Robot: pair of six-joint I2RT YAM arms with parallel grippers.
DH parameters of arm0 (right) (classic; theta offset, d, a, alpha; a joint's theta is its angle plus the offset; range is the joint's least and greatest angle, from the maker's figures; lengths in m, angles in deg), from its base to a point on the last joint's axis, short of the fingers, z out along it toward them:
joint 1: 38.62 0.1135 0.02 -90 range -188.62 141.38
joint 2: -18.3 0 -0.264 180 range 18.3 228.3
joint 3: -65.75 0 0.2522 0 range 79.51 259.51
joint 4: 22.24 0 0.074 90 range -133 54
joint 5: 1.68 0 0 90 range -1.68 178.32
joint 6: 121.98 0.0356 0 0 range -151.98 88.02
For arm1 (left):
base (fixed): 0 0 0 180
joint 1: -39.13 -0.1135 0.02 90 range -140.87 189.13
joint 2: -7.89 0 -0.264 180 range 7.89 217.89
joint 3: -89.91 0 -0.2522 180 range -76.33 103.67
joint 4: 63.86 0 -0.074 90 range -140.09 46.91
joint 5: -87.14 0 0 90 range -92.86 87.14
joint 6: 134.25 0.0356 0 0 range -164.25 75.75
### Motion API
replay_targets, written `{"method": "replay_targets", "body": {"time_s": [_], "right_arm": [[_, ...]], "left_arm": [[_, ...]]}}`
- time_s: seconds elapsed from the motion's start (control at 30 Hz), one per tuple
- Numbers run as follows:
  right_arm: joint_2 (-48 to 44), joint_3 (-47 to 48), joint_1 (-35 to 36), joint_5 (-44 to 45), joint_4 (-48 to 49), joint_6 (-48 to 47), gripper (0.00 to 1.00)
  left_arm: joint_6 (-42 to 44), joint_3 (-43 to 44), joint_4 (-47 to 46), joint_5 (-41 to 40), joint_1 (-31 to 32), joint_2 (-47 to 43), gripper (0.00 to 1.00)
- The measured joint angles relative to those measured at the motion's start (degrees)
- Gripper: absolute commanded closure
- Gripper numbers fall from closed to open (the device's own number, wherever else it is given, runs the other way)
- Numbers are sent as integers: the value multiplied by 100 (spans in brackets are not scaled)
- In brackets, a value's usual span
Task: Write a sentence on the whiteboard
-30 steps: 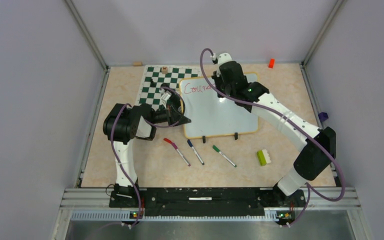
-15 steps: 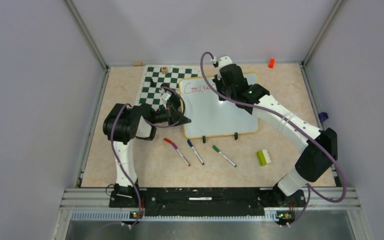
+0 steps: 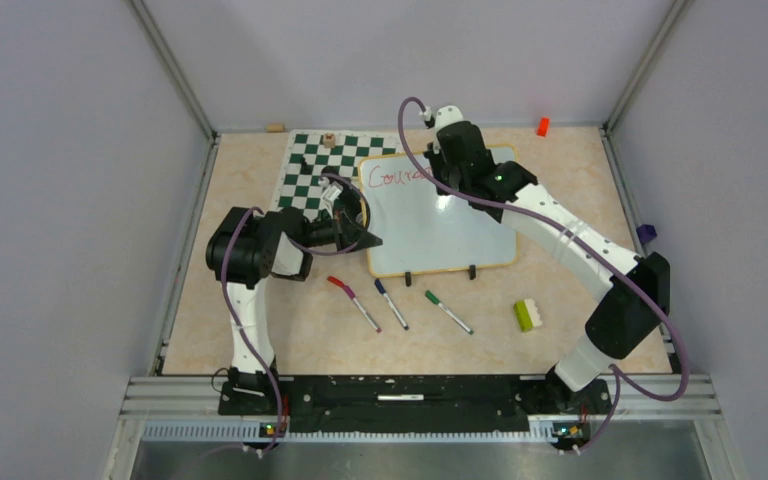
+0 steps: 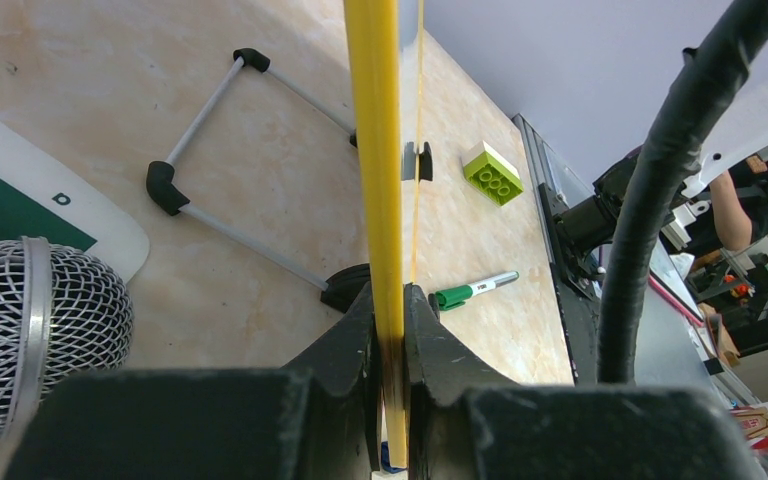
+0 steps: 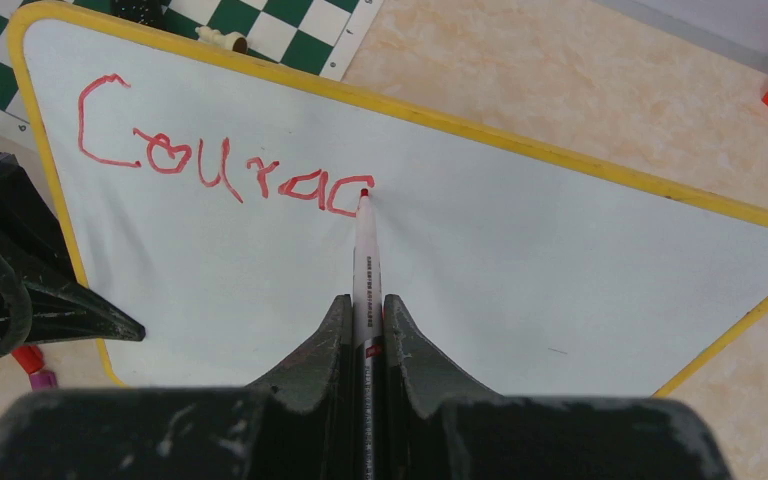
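Overhead view of my two-arm rig at a beige table (image 3: 260,335). The whiteboard (image 3: 440,230) is propped at a slant at centre frame. Its upper left corner overlaps a green-and-white chess mat (image 3: 305,178).

I have the left gripper (image 4: 388,295) clamped almost closed on the board's yellow rim (image 4: 375,150). In the left wrist view the rim is a thin vertical stripe rising from between the jaws. I judge this grip is there to pin the board so it cannot slide under the pen strokes.

The right gripper (image 5: 367,300) is closed on a red pen (image 5: 366,245), which runs up the middle of the right wrist view. Its tip touches the end of the red writing (image 5: 220,170) in the upper left of that view. The writing reads "Courac", and the last letter looks like an unfinished g. It sits close to the board's top edge, which leaves white space below for more lines. By my reckoning the sentence is barely begun, with its first word incomplete.

Below the board in the overhead view, three spare markers lie side by side: a purple-capped marker (image 3: 352,302), a blue-capped marker (image 3: 391,303) and a green-capped marker (image 3: 448,311). A lime block (image 3: 527,315) sits to their right, and an orange block (image 3: 542,126) sits at upper right. All are well apart from both grippers.
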State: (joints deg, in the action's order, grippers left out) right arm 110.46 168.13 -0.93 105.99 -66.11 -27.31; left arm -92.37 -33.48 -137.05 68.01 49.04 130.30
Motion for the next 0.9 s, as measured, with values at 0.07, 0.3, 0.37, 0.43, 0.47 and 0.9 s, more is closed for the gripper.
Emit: {"method": "replay_targets", "body": {"time_s": [0.07, 0.3, 0.37, 0.43, 0.47, 0.9], "right_arm": [[-7, -20, 0, 0, 9, 2, 100], [-295, -544, 0, -39, 31, 31, 100], [-396, -730, 0, -103, 2, 52, 100], [-450, -839, 0, -157, -22, 76, 100], [-479, -881, 0, -192, -37, 92, 100], [-330, -697, 0, -601, -37, 201, 100]], "left_arm": [[0, 0, 0, 0, 0, 0, 96], [2, 0, -2, 2, 0, 0, 96], [2, 0, -2, 2, 0, 0, 96], [2, 0, -2, 4, 0, 0, 96], [4, 0, -4, 4, 0, 0, 96], [20, 0, -9, 17, 0, -2, 96]]}}
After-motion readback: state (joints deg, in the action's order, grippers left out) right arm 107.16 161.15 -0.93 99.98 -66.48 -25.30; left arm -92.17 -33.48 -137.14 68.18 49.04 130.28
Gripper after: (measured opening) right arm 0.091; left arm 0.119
